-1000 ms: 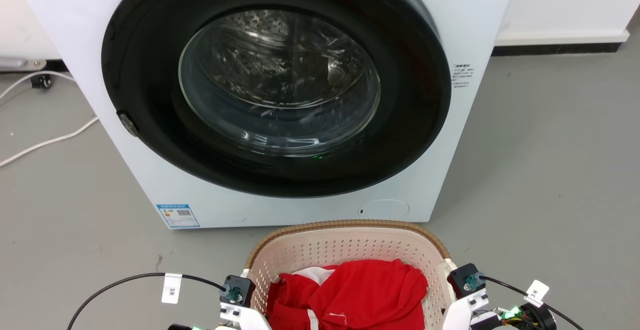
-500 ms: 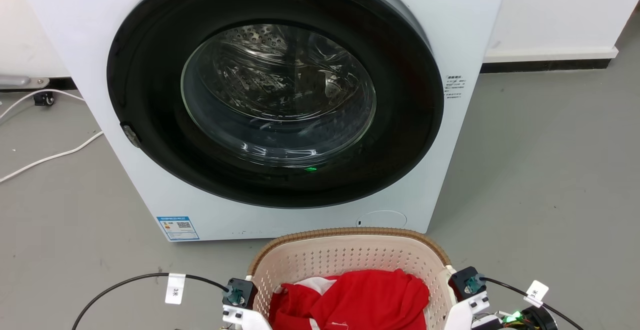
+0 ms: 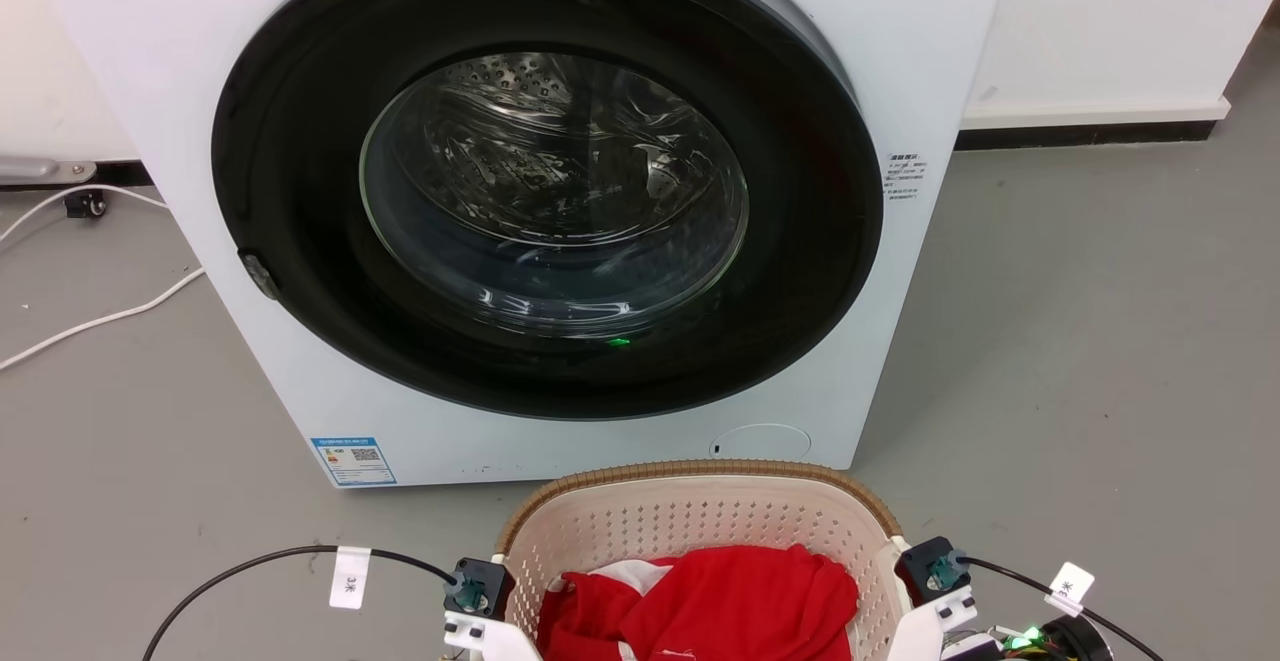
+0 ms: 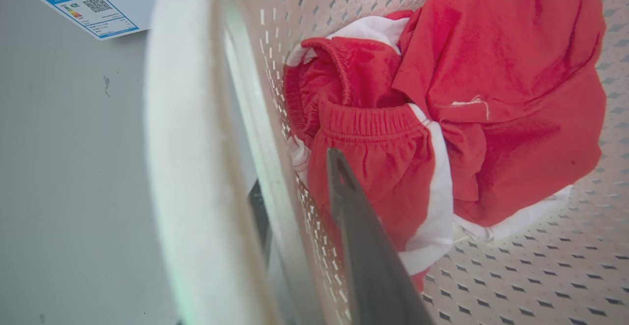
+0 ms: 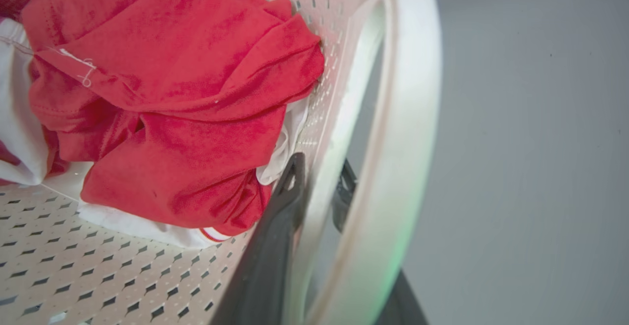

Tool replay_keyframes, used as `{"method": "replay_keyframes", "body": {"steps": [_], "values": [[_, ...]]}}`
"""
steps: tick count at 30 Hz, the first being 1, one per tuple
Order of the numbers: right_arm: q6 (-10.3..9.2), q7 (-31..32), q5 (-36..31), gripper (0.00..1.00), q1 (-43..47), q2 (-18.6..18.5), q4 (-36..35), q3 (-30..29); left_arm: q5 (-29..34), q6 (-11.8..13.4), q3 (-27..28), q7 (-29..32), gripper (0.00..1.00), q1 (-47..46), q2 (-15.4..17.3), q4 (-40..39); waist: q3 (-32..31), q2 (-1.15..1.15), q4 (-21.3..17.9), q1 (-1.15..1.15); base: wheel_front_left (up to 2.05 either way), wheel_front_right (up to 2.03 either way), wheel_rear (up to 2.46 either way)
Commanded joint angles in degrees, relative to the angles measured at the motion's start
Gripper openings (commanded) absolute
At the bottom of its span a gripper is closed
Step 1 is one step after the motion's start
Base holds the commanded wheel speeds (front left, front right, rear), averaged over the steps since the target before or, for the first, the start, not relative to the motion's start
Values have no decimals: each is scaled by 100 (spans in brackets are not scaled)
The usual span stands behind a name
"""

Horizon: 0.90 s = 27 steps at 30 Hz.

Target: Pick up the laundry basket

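Grey floor [image 3: 1100,341] runs up to a white washing machine [image 3: 930,61], whose round dark door [image 3: 300,121] faces you from straight beyond both end effectors. Between them sits the laundry basket [image 3: 700,516]. It is cream-white perforated plastic with rounded corners and a brown woven-look rim [image 3: 700,467]. It stands upright with its mouth up, and red and white clothes [image 3: 720,601] are heaped inside.

The line through its two white handles runs from your left end effector [image 4: 295,182] across to your right end effector [image 5: 320,167]. The near part of the basket is cut off in the head view, so you cannot tell whether that line is its long axis.

Your left end effector is clamped on the side wall just below the left handle [image 4: 182,143]. One dark finger is inside, just beside the clothes, and the other is outside, seen through the handle opening. Your right end effector grips the same way below the right handle [image 5: 413,118]. You cannot tell whether the basket rests on the floor.
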Motion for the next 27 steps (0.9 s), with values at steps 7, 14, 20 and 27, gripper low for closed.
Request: {"method": "replay_keyframes", "body": {"steps": [7,14,20,27], "values": [[0,-5,91,0,-24,-104,-9,162,-121,-76,-147,-86,0,-119,55,15,16,0,-18,0,0,0,0],[0,-31,156,0,-32,-118,-7,236,-217,-76,-235,-130,0,-139,65,43,32,0,-20,0,0,0,0],[0,-44,205,0,-52,-133,-5,300,-302,-76,-317,-152,0,-155,85,62,51,0,-19,0,0,0,0],[0,-36,254,0,-56,-140,-5,356,-408,-76,-419,-165,0,-158,84,79,59,0,-20,0,0,0,0]]}}
